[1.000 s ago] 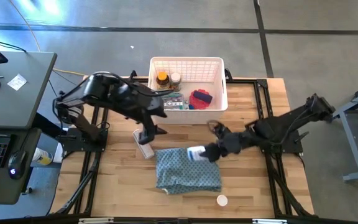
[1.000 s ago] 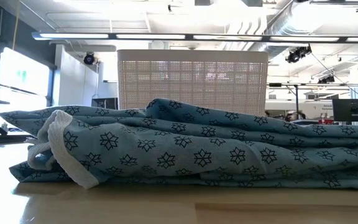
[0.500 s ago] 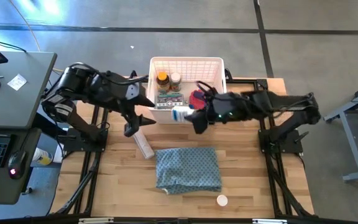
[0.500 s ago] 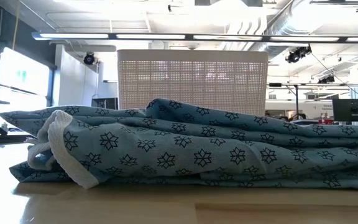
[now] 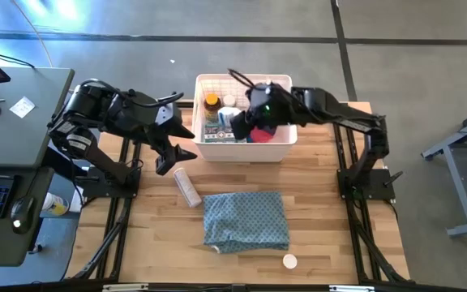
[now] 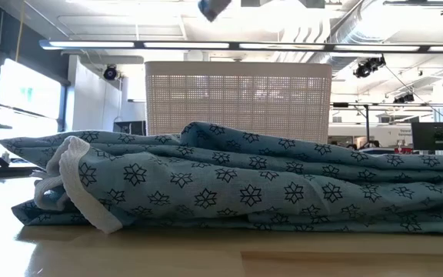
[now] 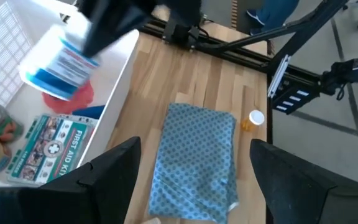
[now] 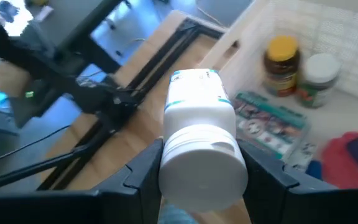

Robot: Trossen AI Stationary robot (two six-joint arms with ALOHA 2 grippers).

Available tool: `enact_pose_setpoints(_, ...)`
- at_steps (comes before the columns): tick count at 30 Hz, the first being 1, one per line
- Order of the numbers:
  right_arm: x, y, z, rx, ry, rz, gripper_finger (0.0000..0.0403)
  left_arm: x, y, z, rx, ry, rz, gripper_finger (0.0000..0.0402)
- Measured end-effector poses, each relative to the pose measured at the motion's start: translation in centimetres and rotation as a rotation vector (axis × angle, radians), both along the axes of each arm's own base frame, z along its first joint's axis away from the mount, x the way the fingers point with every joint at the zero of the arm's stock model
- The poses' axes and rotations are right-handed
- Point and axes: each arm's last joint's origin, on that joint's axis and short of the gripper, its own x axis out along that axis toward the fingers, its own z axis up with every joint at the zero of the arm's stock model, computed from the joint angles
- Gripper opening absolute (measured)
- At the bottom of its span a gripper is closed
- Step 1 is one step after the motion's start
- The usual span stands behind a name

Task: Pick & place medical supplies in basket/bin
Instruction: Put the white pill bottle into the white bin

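One white pill bottle [image 8: 202,140] clamped in right gripper [image 5: 244,126] above the basket [image 5: 284,139]

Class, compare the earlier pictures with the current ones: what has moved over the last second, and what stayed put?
The right gripper carried the white bottle from above the patterned cloth to over the white basket, still gripping it. The left gripper pulled back toward its base, open. Cloth, basket and the tube stayed put.
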Motion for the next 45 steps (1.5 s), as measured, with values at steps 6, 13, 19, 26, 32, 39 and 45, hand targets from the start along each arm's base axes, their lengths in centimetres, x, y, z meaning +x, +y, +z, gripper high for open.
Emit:
enact_pose_setpoints(6,-0.1,-4.2,-1.0,0.014,0.095,-0.031,0.0161,-0.1,0.0,0.0,-0.02,-0.003,0.018,0.0335)
enact_pose_setpoints(13,-1.6,-9.4,-2.7,-0.023,0.238,-0.05,0.0161,-0.1,0.3,0.1,0.043,-0.012,0.089,0.0335)
enact_pose_setpoints(19,-2.4,-14.6,-6.9,0.067,0.363,-0.043,0.0161,0.1,0.6,0.4,0.119,-0.062,0.196,0.0335)
enact_pose_setpoints(26,-1.8,-17.4,-10.5,0.108,0.406,0.02,0.0161,0.4,1.0,1.1,0.196,-0.149,0.338,0.0335)
enact_pose_setpoints(32,-0.8,-18.2,-12.4,0.09,0.467,0.07,0.0161,0.4,1.2,1.4,0.235,-0.185,0.414,0.0335)
enact_pose_setpoints(39,0.4,-19.0,-15.3,0.126,0.525,0.093,0.0161,0.4,1.5,1.6,0.311,-0.189,0.467,0.0335)
enact_pose_setpoints(45,1.1,-19.8,-16.5,0.158,0.506,-0.004,0.0161,-0.5,3.1,2.1,0.41,-0.16,0.401,0.0335)
